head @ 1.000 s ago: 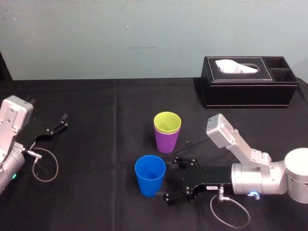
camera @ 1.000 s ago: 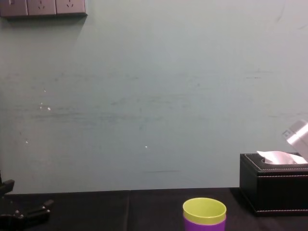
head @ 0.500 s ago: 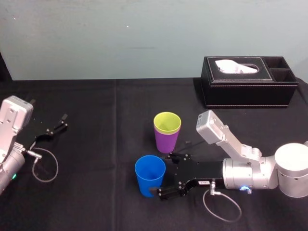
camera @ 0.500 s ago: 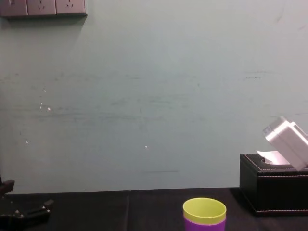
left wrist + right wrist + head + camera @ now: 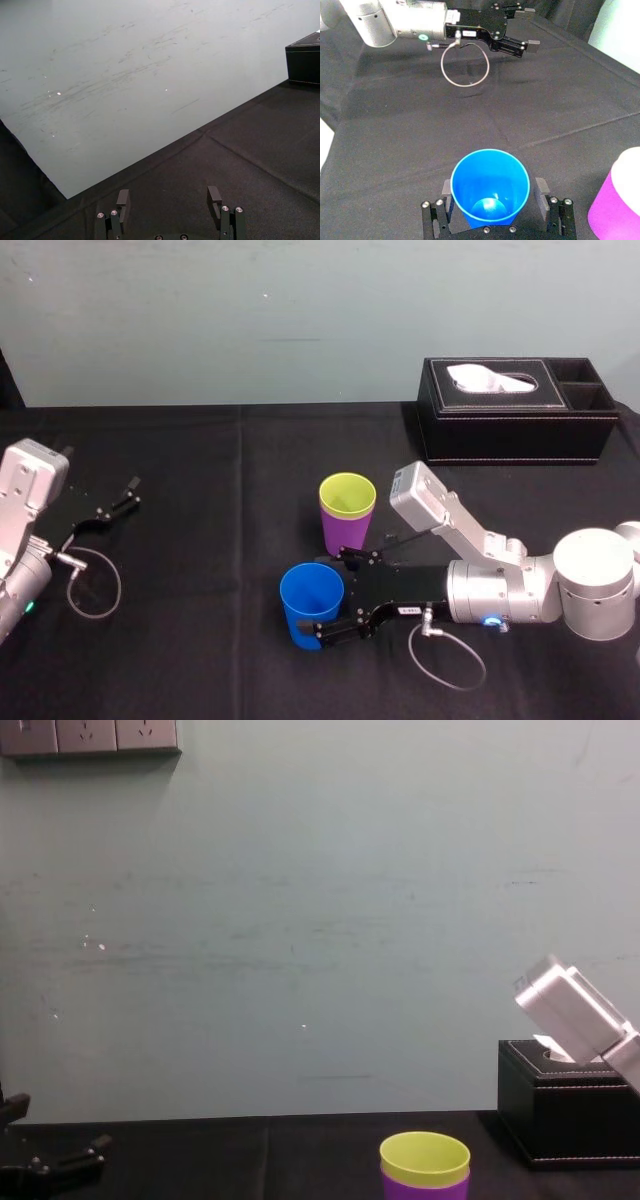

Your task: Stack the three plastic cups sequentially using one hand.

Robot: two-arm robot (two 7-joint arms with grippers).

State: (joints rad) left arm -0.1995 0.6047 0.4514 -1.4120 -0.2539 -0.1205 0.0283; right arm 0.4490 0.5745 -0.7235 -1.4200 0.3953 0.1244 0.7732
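The blue cup is seen upright at lower centre of the head view, on the black table. It is straddled by the right gripper, whose jaws are spread wide, one on each side. In the right wrist view the fingers are seen just beside the cup wall. The yellow-green cup is nested in the purple cup, just above the blue cup in the frame. The left gripper is parked at the left edge, jaws held apart. A tissue box is set at upper right.
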